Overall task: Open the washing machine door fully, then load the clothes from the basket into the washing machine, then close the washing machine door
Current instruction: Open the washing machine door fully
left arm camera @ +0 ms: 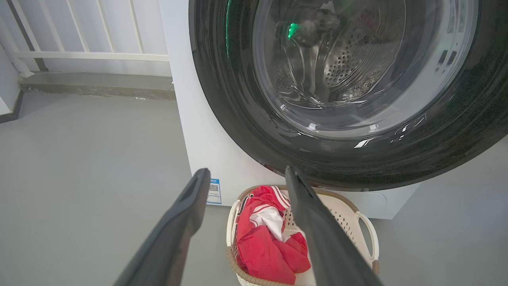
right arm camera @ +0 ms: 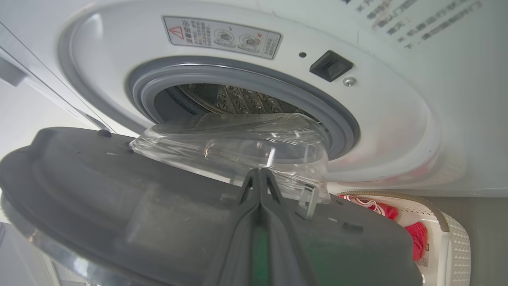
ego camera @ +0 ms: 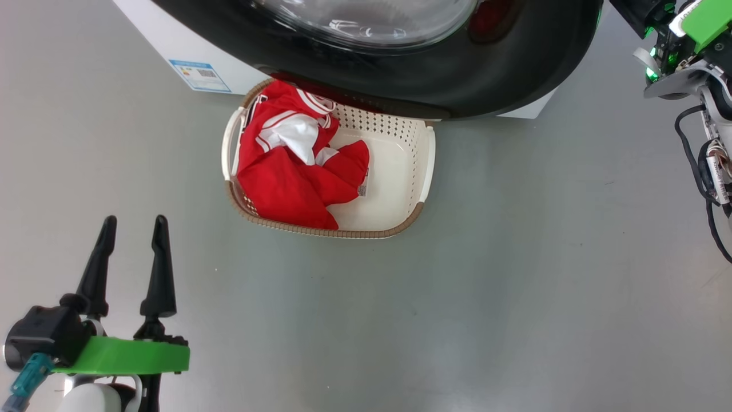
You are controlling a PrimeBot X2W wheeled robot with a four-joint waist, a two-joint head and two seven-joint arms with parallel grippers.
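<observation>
The basket (ego camera: 366,233) sits on the grey floor (ego camera: 514,286), hard against the front of the washing machine (ego camera: 171,40). The clothes (ego camera: 291,177) lie heaped in the basket's left half, red with white stripes; its right half is bare plastic.

Above the basket's far rim hangs the washing machine door (ego camera: 486,74). It is swung partly out, and its black ring covers that rim from overhead and stands between the basket and the drum (right arm camera: 238,99). Behind the door, up from the basket, the grey rubber ring (right arm camera: 337,115) and a dark latch socket (right arm camera: 330,64) are uncovered.

The right gripper (right arm camera: 258,174) is above the basket on the door's inner face. Its fingers are pressed together on nothing, tips at the foot of the glass bowl (right arm camera: 238,139); whether they touch it I cannot tell.

The left gripper (ego camera: 135,223) hovers well apart from the basket's near left corner, fingers spread and empty.

A blue label sticker (ego camera: 200,75) is on the machine just left of the basket. A white railing (left arm camera: 91,55) stands far beyond it.
</observation>
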